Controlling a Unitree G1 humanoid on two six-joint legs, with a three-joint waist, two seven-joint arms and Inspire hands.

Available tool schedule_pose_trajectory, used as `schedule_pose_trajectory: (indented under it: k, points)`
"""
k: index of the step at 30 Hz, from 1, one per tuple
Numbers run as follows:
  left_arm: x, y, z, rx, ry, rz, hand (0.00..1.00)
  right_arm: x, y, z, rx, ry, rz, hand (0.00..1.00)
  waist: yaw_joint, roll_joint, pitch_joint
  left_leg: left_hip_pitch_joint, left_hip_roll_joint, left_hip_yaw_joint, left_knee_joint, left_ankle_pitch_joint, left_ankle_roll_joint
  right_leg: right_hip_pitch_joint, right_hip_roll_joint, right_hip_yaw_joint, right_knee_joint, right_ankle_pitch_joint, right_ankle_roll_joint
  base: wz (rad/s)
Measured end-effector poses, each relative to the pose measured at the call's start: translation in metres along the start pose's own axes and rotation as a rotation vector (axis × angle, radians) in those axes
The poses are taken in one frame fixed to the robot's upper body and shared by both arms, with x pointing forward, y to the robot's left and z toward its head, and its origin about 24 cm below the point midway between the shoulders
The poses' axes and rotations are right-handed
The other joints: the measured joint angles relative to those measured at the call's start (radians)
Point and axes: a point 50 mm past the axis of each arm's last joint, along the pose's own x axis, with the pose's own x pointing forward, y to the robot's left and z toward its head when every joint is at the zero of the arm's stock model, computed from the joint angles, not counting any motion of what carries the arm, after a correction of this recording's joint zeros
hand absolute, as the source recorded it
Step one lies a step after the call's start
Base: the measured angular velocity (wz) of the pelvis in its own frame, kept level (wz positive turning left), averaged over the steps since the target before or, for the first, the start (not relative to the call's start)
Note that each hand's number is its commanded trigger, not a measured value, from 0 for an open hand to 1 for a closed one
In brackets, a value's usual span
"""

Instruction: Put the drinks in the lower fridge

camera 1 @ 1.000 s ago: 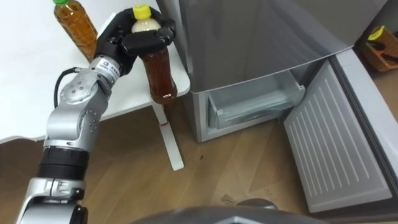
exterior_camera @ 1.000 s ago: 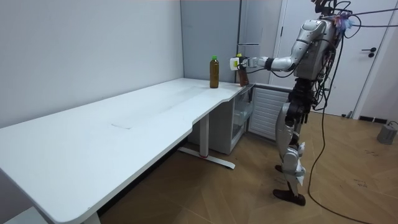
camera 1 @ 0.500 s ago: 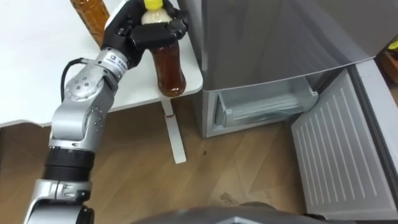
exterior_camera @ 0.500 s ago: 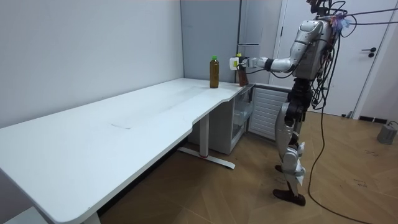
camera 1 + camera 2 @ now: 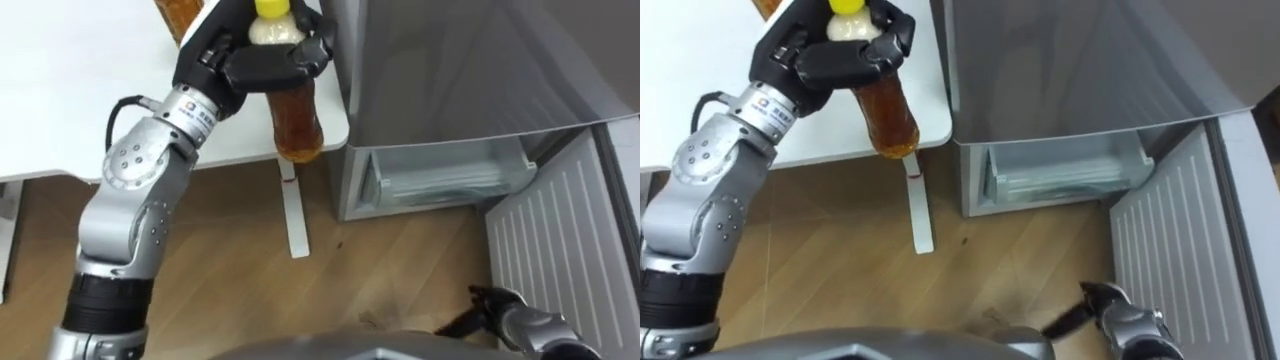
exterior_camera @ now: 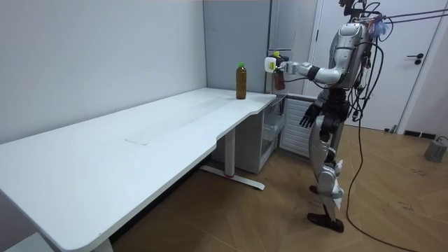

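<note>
One fridge point(image 5: 480, 70), lower door point(image 5: 560, 250) swung open and drawer point(image 5: 445, 180) bared, beside table point(image 5: 60, 110); up-left of that drawer, by the table's corner, bottle point(image 5: 295, 120) upright, cap up, clamped at the neck in curled fingers of left hand point(image 5: 250, 60); right hand point(image 5: 1120, 312) low by the door, loose and empty.

Your left hand point(image 5: 262, 68) holds the bottle point(image 5: 297, 125) at the worktop point(image 5: 60, 90) corner. The fridge's grey upper front point(image 5: 470, 70) is just beside it and blocks you to the right. The second bottle point(image 5: 180, 12) stands close behind the hand. Below, the lower compartment point(image 5: 440, 178) gapes, its door point(image 5: 560, 250) swung out on the right. The floor point(image 5: 220, 290) between the worktop leg point(image 5: 294, 215) and the compartment is bare, so there is room down and right. Your right hand point(image 5: 497, 303) hangs low by that door, fingers point(image 5: 482, 296) spread.
</note>
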Motion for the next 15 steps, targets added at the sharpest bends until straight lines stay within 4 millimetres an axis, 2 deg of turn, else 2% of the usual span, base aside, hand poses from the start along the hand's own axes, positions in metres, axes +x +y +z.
schedule_pose_trajectory:
  k: [6, 8, 10, 15]
  points:
    - [-0.018, -0.006, -0.020, -0.070, 0.065, 0.016, 1.00, 0.000, 0.030, 0.032, 0.070, -0.154, 0.129, 0.00, 0.012, -0.015, -0.0035, 0.021, 0.000, -0.032, -0.006, 0.000, 0.000, 0.029, -0.001, -0.033, -0.002, 0.000, 0.000, 0.11]
    - [-0.024, -0.005, -0.029, -0.087, 0.100, 0.032, 1.00, 0.000, 0.036, 0.034, 0.098, -0.167, 0.155, 0.00, 0.010, -0.024, -0.0071, 0.025, 0.000, -0.044, -0.006, 0.000, 0.000, 0.037, -0.001, -0.041, -0.002, 0.000, 0.000, 0.14]
    - [-0.028, -0.004, -0.039, -0.103, 0.138, 0.045, 1.00, 0.000, 0.038, 0.033, 0.119, -0.165, 0.173, 0.00, 0.010, -0.030, -0.0072, 0.024, 0.000, -0.058, -0.006, 0.000, 0.000, 0.041, -0.001, -0.055, -0.002, 0.000, 0.000, 0.14]
    - [-0.034, -0.004, -0.049, -0.123, 0.180, 0.064, 1.00, 0.000, 0.038, 0.034, 0.121, -0.168, 0.173, 0.00, 0.008, -0.027, -0.0056, 0.019, 0.000, -0.067, -0.006, 0.000, 0.000, 0.041, -0.001, -0.058, -0.003, 0.000, 0.000, 0.03]
